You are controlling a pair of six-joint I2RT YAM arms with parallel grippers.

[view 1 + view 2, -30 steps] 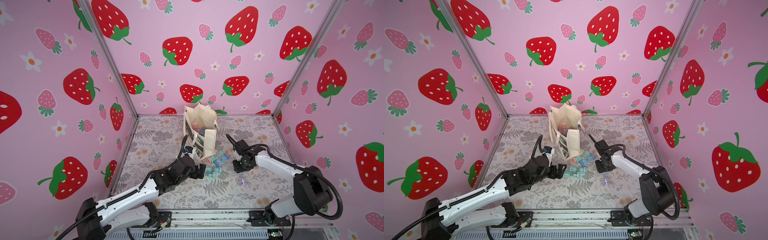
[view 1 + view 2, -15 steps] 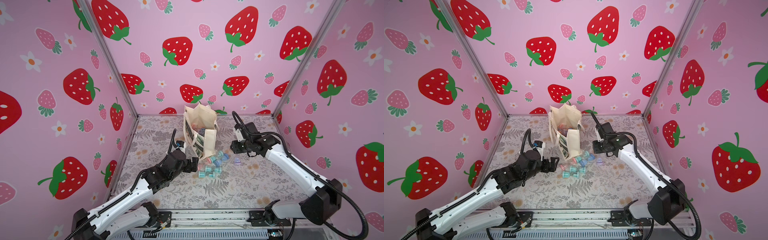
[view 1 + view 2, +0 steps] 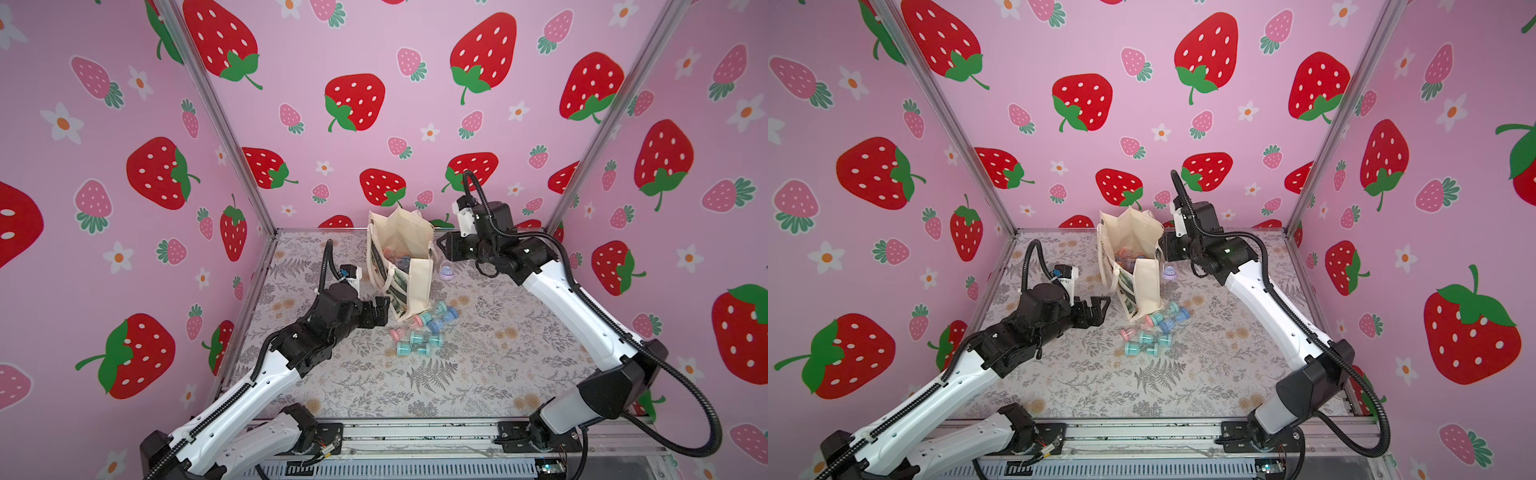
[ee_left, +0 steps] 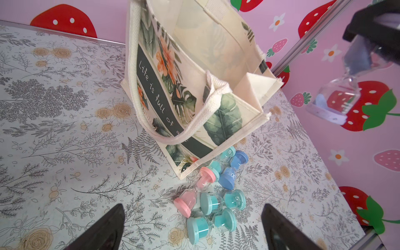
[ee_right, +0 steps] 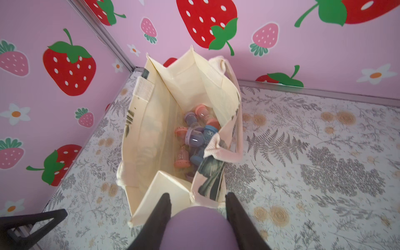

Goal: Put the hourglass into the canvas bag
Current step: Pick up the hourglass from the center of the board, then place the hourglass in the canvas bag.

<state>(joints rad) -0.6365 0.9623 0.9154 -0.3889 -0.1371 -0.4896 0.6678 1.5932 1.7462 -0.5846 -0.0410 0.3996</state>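
Jaws of the right gripper (image 3: 441,250) were closed on a purple hourglass (image 3: 446,272), held in the air just beside the bag (image 3: 401,253) and its open top. The bag stood toward the table's (image 3: 498,353) back edge, with more hourglasses (image 5: 194,134) inside. The left gripper (image 3: 381,310) hung wide open and empty, near loose hourglasses (image 3: 422,332) at the bag's front corner.

There it is: white script on the dark band (image 4: 151,86) of the canvas bag (image 4: 227,116): "Life is full of a", then the handle (image 4: 134,65) cuts it off. Beside the bag, a teal hourglass (image 4: 223,202) shows "5", the second teal hourglass (image 4: 227,154) "5" too, and the blue hourglass (image 4: 231,173) "30". Inside the bag, the bagged blue hourglass (image 5: 208,132) reads "30" and the coral hourglass (image 5: 181,158) "15".
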